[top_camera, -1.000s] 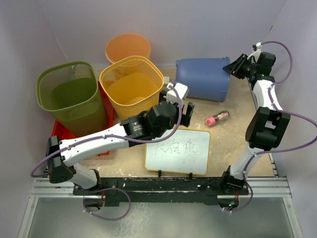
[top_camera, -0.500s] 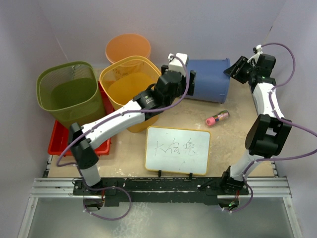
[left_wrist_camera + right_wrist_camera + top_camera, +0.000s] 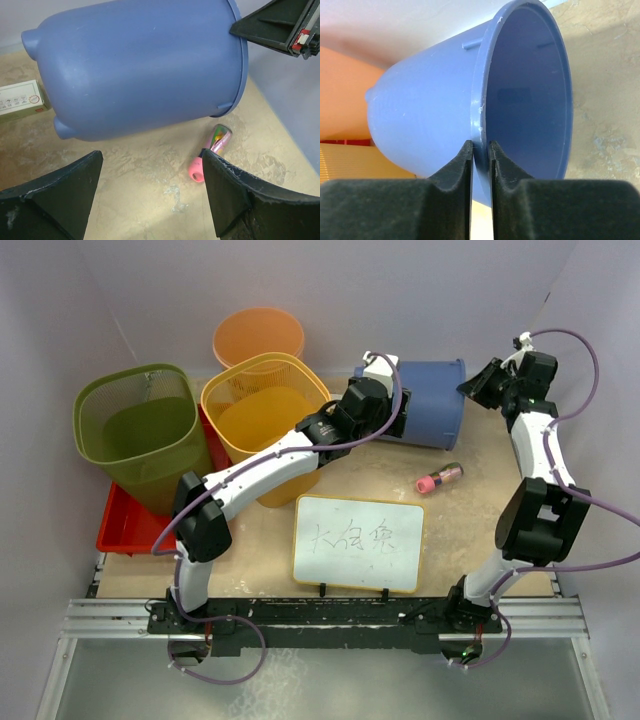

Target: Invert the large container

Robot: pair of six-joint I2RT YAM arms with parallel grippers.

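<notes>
The blue container [image 3: 425, 400] lies on its side at the far centre-right of the table [image 3: 470, 520], closed base toward the yellow basket [image 3: 265, 410] and open mouth facing right. The right gripper [image 3: 480, 147] is pinching the container's rim, one finger inside the mouth and one outside, with the wall caught between the pads. This edge hold appears intended to give leverage for swinging the mouth downward. The left gripper [image 3: 150, 155] hangs just short of the container's side near the base. Its fingers [image 3: 60, 195] are spread wide and hold nothing, and no contact with the container is visible. Its position suggests it is there to brace or push the base end during the tip, though that is a judgement. The container is neither upright nor inverted, so the turn is not yet done. Count of items: one blue container, one yellow basket, one green mesh basket [image 3: 135, 430], one orange bucket [image 3: 258, 335], one red tray [image 3: 125, 525] under the green basket, one whiteboard [image 3: 358, 543] at the near centre, one pink tube [image 3: 440, 478] lying near the container's rim, and one small box [image 3: 22, 100] beside the base. The pink tube lies close to where the mouth would come down and could be caught under the rim.
</notes>
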